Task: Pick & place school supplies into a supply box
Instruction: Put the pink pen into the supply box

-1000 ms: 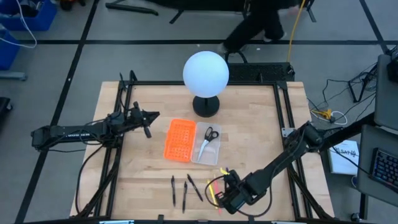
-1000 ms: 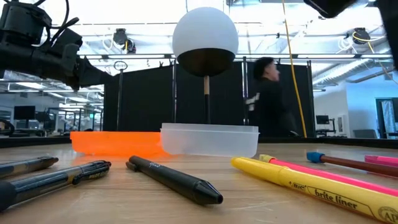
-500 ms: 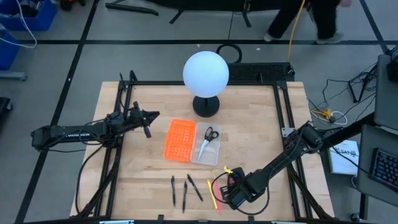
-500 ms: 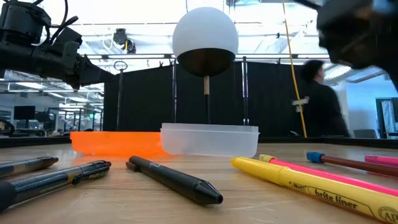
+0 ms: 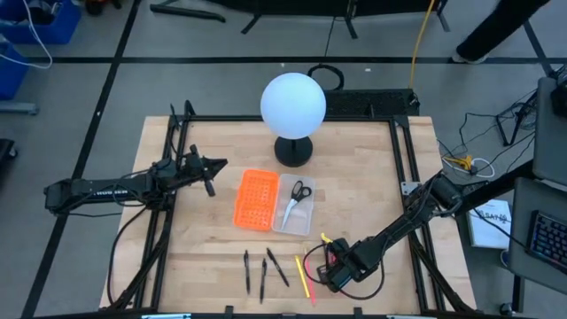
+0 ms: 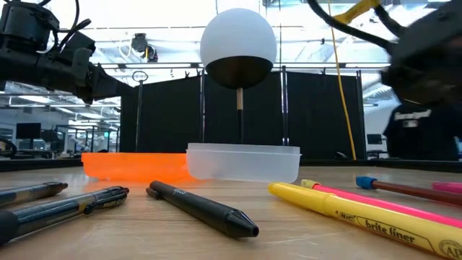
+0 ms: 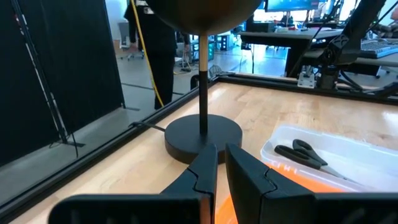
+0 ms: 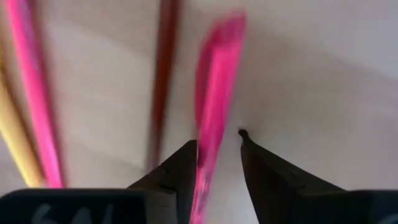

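Note:
My right gripper (image 8: pixel 217 146) stands open near the table's front right (image 5: pixel 330 263), pointing down. A pink marker (image 8: pixel 214 87) lies flat on the table and runs between its two fingers. A brown pencil (image 8: pixel 163 81), a thin pink pen (image 8: pixel 31 93) and a yellow pen (image 8: pixel 15 143) lie beside it. Three black pens (image 5: pixel 263 270) lie near the front edge. The clear supply box (image 5: pixel 306 217) holds the scissors (image 5: pixel 299 196). My left gripper (image 5: pixel 211 175) hovers shut at the left, above the table.
An orange perforated panel (image 5: pixel 255 199) lies against the box's left side. A lamp with a white globe (image 5: pixel 293 105) stands on a round black base (image 7: pixel 202 134) behind the box. A person's legs (image 5: pixel 496 31) show on the floor beyond the far right.
My right gripper has shifted a little toward the table's far edge, over the pens at the front right, and has come lower in the low view. A person behind the table has walked off to the right.

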`<action>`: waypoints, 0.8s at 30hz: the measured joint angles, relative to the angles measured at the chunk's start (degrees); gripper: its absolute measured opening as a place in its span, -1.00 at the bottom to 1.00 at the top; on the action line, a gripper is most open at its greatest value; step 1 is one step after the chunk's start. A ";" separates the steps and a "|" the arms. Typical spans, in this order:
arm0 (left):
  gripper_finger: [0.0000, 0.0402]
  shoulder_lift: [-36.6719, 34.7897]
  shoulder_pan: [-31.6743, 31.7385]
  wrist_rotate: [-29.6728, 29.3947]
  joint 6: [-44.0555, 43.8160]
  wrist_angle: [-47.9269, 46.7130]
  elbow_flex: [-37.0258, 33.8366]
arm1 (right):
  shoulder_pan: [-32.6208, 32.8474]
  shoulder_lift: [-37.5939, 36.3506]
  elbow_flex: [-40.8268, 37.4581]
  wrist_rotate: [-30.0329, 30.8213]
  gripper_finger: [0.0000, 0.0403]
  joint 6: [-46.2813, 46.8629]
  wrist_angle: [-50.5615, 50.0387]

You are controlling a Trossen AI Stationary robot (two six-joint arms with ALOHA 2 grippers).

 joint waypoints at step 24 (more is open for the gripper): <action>-0.79 0.00 -0.02 4.50 -0.96 -1.70 0.07 | 0.29 -0.14 -3.56 1.63 -0.90 -14.00 -3.11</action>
